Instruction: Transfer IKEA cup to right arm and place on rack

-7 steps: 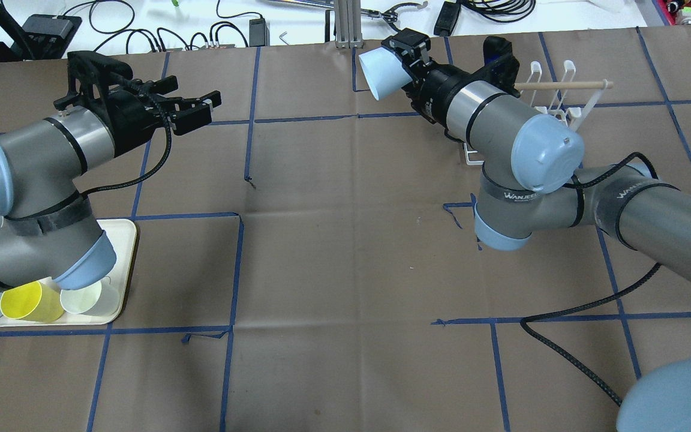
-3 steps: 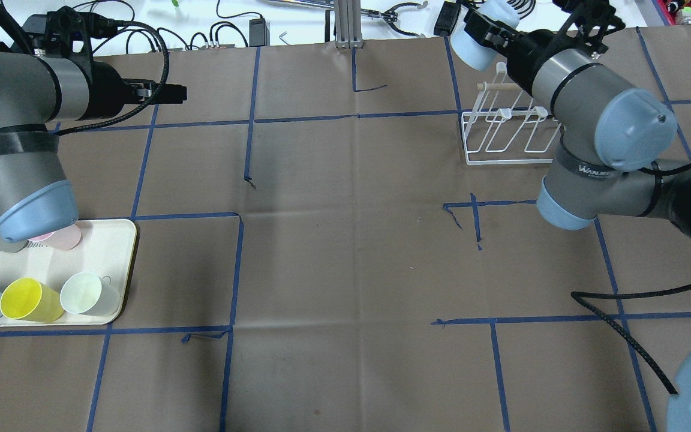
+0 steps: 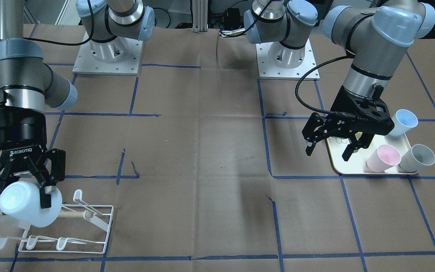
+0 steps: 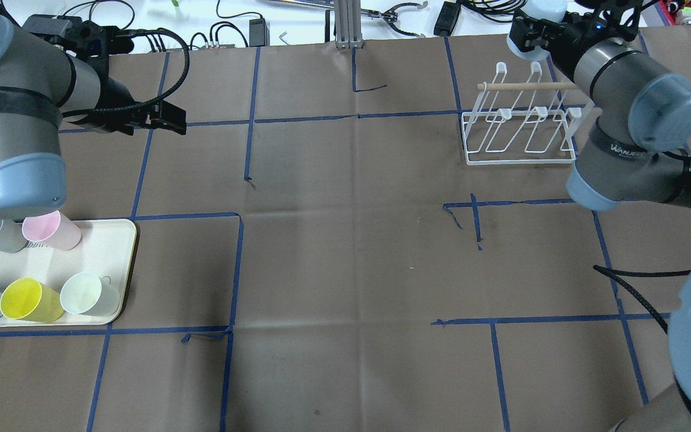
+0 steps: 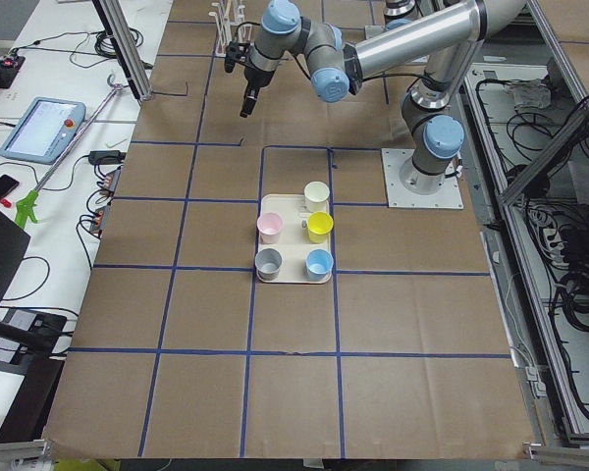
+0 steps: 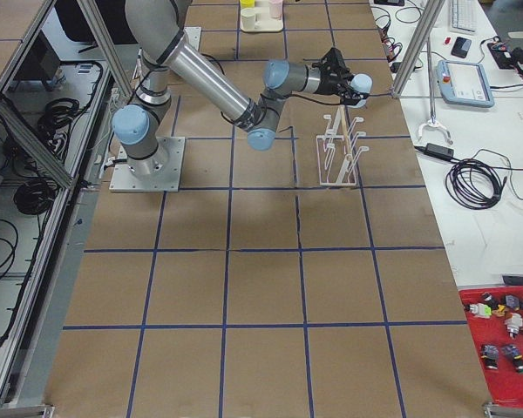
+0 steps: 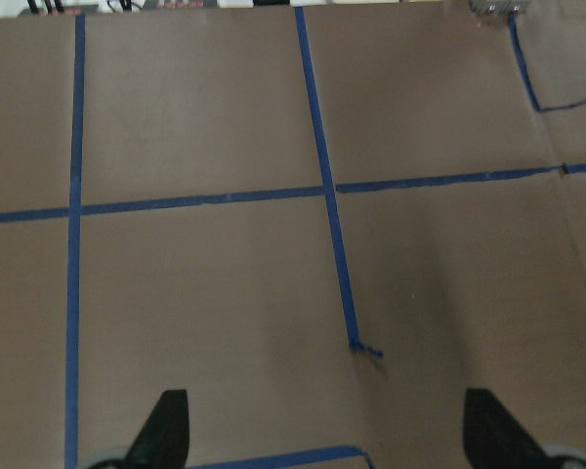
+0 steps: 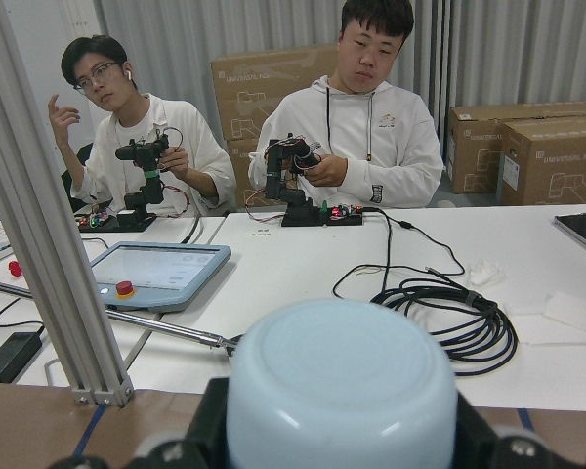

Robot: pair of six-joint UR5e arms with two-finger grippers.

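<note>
Already handover done: my right jaws clamp pale-blue cup (image 3: 25, 207) over rack (image 3: 74, 214); left jaws spread, empty; peg seating pending.

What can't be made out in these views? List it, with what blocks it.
Overhead: the cup is cut off by the top edge.
Right wrist: the cup fills the bottom and the rack is out of frame, so which peg is under the cup cannot be told.
Front: the left gripper hides the yellow cup and pale green cup on the tray.
Left wrist: only the jaw tips show.
</note>
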